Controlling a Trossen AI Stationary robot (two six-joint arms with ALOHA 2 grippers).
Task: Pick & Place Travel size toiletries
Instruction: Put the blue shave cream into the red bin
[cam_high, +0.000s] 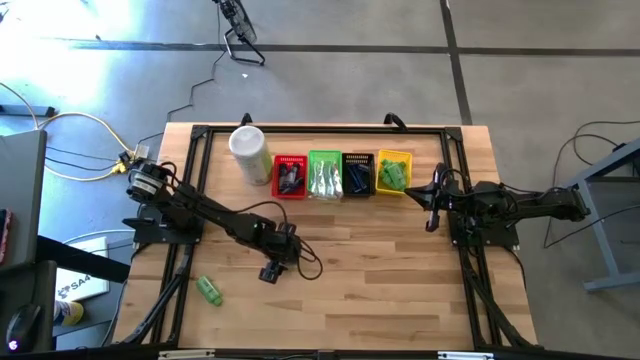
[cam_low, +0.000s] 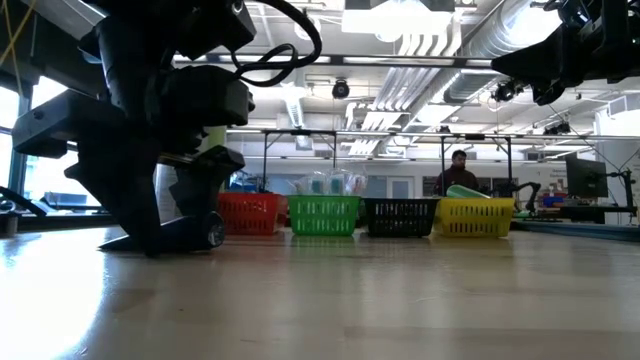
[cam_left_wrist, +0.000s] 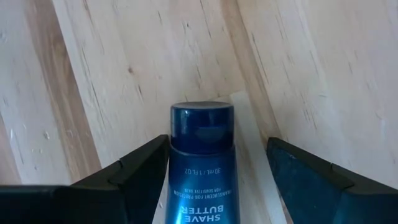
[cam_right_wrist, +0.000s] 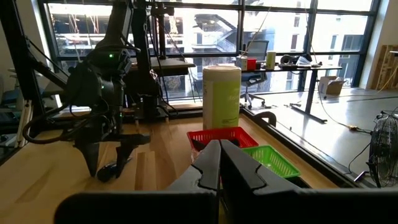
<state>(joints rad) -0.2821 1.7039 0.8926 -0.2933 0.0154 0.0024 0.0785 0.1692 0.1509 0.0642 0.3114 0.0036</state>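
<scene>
Between the left fingers (cam_left_wrist: 140, 171) lies a blue "Shave Butter" tube (cam_left_wrist: 200, 162).

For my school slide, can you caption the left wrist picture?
Open left gripper straddles a blue shave butter tube on the wooden table.

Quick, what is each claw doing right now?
Left claw: open, straddling a blue shave butter tube on the table, not gripping it.
Right claw: shut, empty.
</scene>
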